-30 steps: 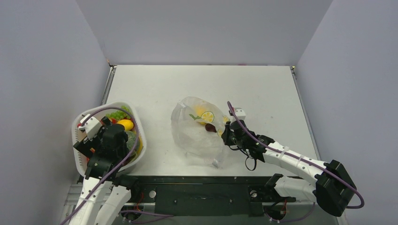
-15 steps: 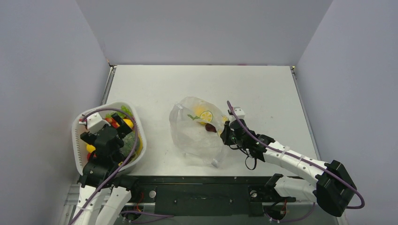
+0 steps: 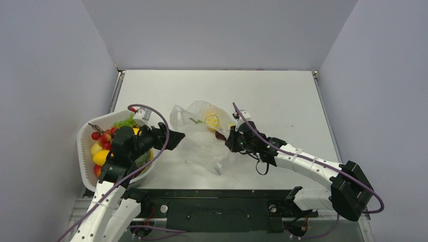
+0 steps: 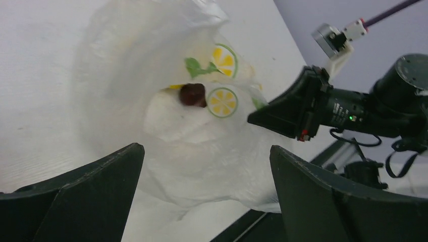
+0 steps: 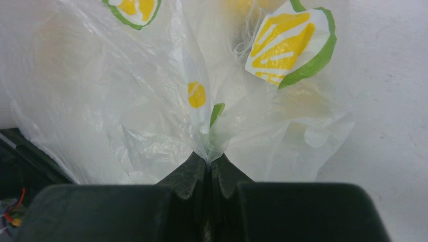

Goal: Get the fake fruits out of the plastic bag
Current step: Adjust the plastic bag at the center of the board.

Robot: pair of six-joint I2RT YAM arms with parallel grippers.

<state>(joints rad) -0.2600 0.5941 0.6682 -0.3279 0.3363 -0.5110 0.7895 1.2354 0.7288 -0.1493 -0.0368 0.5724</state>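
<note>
The plastic bag (image 3: 199, 143) lies crumpled mid-table, clear film printed with lemon slices. A dark red fake fruit (image 3: 220, 135) shows through it, seen at the bag's mouth (image 4: 193, 94) in the left wrist view. My right gripper (image 3: 230, 141) is shut on a pinch of the bag's film (image 5: 208, 151) at its right side. My left gripper (image 3: 175, 139) stands open just left of the bag, its fingers (image 4: 121, 171) wide apart with nothing between them, pointing at the bag (image 4: 166, 116). Several more fake fruits (image 3: 103, 146), red, yellow and green, lie in the basket.
A white oval basket (image 3: 81, 151) stands at the near left, under the left arm. The black rail (image 3: 217, 201) runs along the table's near edge, close to the bag's near end. Grey walls close in the table on three sides.
My left gripper has swung from over the basket rightward to the bag's left side, staying wide open. The right gripper has dragged the bag a little leftward, still shut on it.
</note>
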